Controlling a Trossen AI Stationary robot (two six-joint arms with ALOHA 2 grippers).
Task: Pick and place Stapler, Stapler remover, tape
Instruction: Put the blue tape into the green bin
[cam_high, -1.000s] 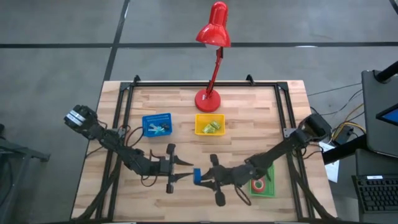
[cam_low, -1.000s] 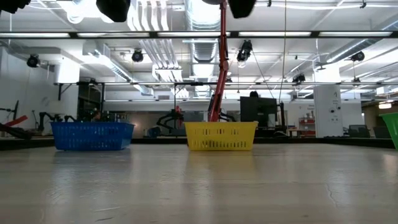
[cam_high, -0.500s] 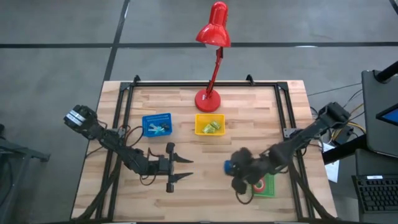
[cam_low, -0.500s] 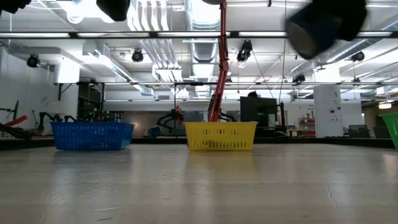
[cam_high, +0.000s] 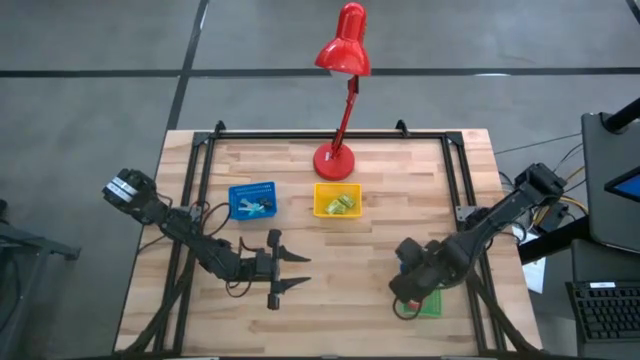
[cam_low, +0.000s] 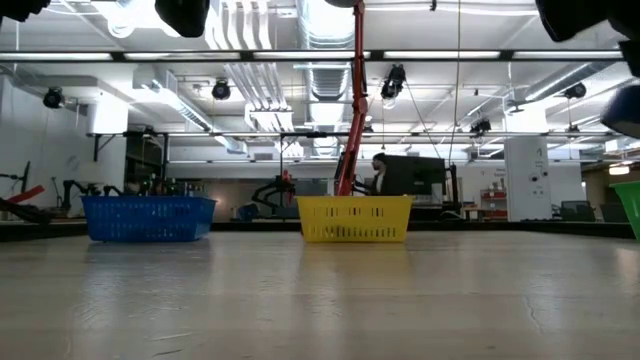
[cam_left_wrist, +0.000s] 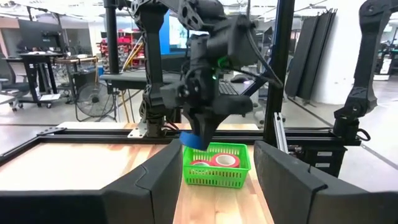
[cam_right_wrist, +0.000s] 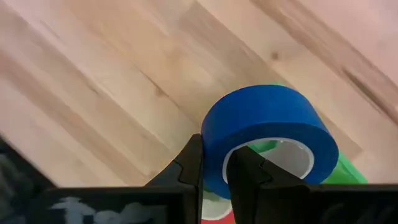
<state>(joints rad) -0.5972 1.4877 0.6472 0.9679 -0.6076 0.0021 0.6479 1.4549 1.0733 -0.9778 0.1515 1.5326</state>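
The blue tape roll (cam_right_wrist: 267, 134) sits in my shut right gripper (cam_right_wrist: 214, 155), which hangs over the green bin (cam_high: 432, 303) at the table's near right. In the left wrist view the same roll (cam_left_wrist: 191, 140) shows just above the green bin (cam_left_wrist: 216, 171), and red tape rolls (cam_left_wrist: 225, 160) lie inside the bin. My left gripper (cam_high: 292, 272) waits open near the table's near middle, pointing toward the right arm and touching nothing. My right gripper holds the blue tape roll by its wall (cam_right_wrist: 214, 140), one finger (cam_right_wrist: 245, 168) inside the open centre and the other (cam_right_wrist: 191, 163) outside. The fingers come from above, pointing down. The roll is lifted clear, hanging over the green bin (cam_right_wrist: 345, 174).
A blue bin (cam_high: 252, 200) and a yellow bin (cam_high: 337, 200), each with small items inside, stand at the table's far middle. A red desk lamp's base (cam_high: 334, 160) stands behind them. Black frame rails (cam_high: 196, 180) run along the table's edges. Bare wood lies between the arms.
My right gripper has carried the blue tape roll from the table's near middle, beside the left gripper, toward the right edge, stopping over the green bin. On the way it turned from pointing toward the left arm to pointing down.
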